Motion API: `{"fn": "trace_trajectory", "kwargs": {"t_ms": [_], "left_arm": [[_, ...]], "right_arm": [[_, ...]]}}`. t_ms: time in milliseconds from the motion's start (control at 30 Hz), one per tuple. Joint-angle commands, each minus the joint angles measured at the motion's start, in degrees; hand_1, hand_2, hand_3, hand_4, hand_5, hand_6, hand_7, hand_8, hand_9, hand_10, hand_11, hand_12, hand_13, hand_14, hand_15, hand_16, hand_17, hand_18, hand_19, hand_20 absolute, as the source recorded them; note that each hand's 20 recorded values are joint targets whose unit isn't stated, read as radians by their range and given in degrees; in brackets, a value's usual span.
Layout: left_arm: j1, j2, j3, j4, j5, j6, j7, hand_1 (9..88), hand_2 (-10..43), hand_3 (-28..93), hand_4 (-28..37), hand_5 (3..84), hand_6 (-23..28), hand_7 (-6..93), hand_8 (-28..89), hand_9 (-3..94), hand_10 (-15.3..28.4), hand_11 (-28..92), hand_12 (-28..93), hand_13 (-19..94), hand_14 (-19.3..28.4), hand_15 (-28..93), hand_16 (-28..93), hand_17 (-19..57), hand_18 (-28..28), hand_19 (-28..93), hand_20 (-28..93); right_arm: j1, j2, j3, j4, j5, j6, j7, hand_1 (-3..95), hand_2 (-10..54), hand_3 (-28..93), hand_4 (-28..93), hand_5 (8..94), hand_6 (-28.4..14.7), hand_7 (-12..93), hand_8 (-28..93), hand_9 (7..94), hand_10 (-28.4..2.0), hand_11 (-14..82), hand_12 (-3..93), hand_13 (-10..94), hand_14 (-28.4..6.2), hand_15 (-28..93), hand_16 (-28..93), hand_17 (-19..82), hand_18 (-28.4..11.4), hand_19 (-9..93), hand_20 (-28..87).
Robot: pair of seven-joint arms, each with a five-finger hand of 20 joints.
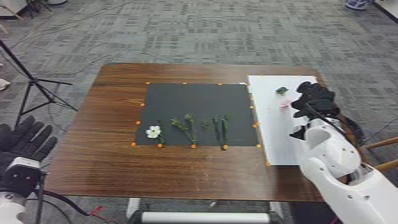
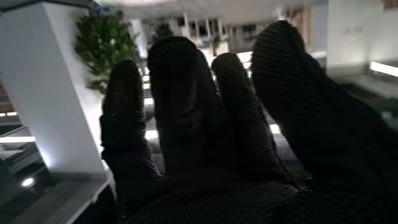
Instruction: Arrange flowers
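Right hand (image 1: 317, 100) was open, fingers pretty much straight, over the white sheet's (image 1: 277, 142) outer edge, with nothing I could see gripped. Pink flower (image 1: 285, 105) was lying just beside it, so my worry was a glove brushing it away or crushing the petals on a sloppy approach. The dark green piece (image 1: 282, 90) was close by too, easy to snag. The white flower (image 1: 154, 131) and green stems (image 1: 188, 130) sat along the black mat's (image 1: 195, 100) near edge; thin stems could roll or slip from a loose pinch. Left hand (image 1: 25, 140) was open beside the counter (image 1: 98, 175). Labels or writing? Couldn't make any out.
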Motion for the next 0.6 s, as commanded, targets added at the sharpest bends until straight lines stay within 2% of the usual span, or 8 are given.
{"fn": "trace_trajectory", "kwargs": {"t_ms": [33,167,267,300,433,533,600], "left_arm": [[1.7,-0.24,-0.38,-1.02,-1.48,0.58,1.39,26.9,16.5,71,-28.2,39.5,9.3,10.4,-8,32.6,13.8,18,12,25,13.5,30,-2,-2.0,12.4,25,13],[1.6,-0.22,-0.48,-1.11,-1.43,1.09,1.24,27.0,17.0,71,-28.2,39.7,9.4,10.6,-8,32.7,13.8,18,12,25,13.4,30,-2,-2.0,12.4,25,13],[1.4,-0.4,-0.34,-1.04,-1.35,0.82,1.25,26.9,18.1,71,-28.2,39.9,9.3,10.8,-8,32.9,13.8,18,12,25,13.5,31,-3,-2.0,12.4,25,13],[1.5,-0.13,-0.29,-0.99,-1.63,0.86,1.42,26.8,18.2,71,-28.2,39.9,9.4,10.9,-8,32.9,13.8,18,12,25,13.4,31,-3,-2.0,12.5,25,13],[1.5,-0.44,-0.17,-0.99,-1.69,1.24,1.4,26.7,18.0,72,-28.3,39.9,9.4,11.0,-8,32.9,13.7,18,12,25,13.4,31,-3,-2.0,12.4,25,13],[1.2,-0.65,-0.06,-0.92,-1.49,1.45,0.94,26.7,17.8,72,-28.3,39.9,9.5,10.9,-8,32.9,13.8,18,12,25,13.4,31,-3,-2.0,12.4,25,13],[1.6,-0.82,-0.25,-1.06,-1.54,1.36,1.17,26.7,17.7,72,-28.3,40.0,9.5,10.9,-8,32.9,13.8,18,12,25,13.4,31,-3,-2.0,12.4,25,13]], "right_arm": [[-1.2,-0.1,-0.5,2.0,-2.4,-5.8,1.7,61.5,-9.5,70,-28,53.4,-8.4,14,-10,55.7,-16.7,16.9,15.4,58,-8.5,57,39,27,-25.1,75,31],[-0.6,-0.1,-1.3,2.9,-3.7,-6.5,2.8,62.1,-9.5,73,-28,52.8,-8.5,13,-10,53.9,-16.0,15.9,15.0,58,-8.3,57,39,26,-25.1,75,31],[-0.2,-0.3,-1.8,3.8,-4.7,-5.0,4.0,62.3,-9.5,73,-28,51.6,-8.5,12,-10,51.6,-15.9,14.5,14.4,57,-8.2,57,38,26,-25.0,75,31],[-0.3,-0.3,-1.7,3.9,-4.7,-5.2,4.1,62.5,-9.5,73,-28,51.4,-8.5,12,-10,50.9,-15.8,14.3,14.2,57,-8.2,57,38,26,-25.0,75,31],[0.9,-1.0,-1.8,5.2,-4.6,-8.6,5.8,62.9,-9.5,74,-28,51.2,-8.0,13,-10,49.8,-15.6,14.3,14.0,58,-8.3,58,37,27,-25.2,76,32],[0.9,-1.1,-1.7,6.4,-4.8,-8.5,6.0,63.0,-9.5,73,-28,50.6,-8.2,12,-10,48.6,-15.8,13.5,13.3,58,-8.5,59,37,27,-25.4,77,32],[1.3,-1.3,-2.1,7.5,-4.8,-7.6,6.2,63.1,-9.5,73,-28,50.4,-8.2,12,-10,47.9,-15.6,12.9,12.8,58,-8.5,59,36,27,-25.4,77,32]]}}
